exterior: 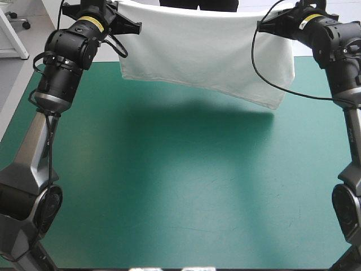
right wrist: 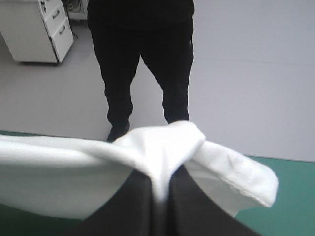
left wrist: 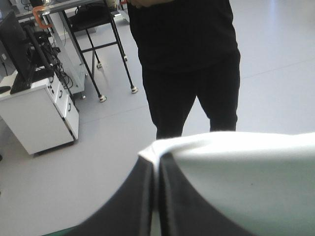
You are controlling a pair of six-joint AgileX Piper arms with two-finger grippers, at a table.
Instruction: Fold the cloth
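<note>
**Q:** Where's the T-shirt [exterior: 206, 56] held right now?

**A:** It's stretched flat between both grippers, above the far side of the teal-green table [exterior: 169, 197], and hung clear of it.

**Q:** And the fingers?

**A:** At the left gripper [left wrist: 158, 162], the left top corner is pinched between nearly closed tips. It's the same at the right gripper [right wrist: 160, 184], with cloth bunched over them.

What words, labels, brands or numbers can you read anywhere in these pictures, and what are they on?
No text can be read.
T-shirt: plain white, no print showing.
Teal-green cover: no lettering.
Yellow bands on the arms: any marks are too small to read.
</note>
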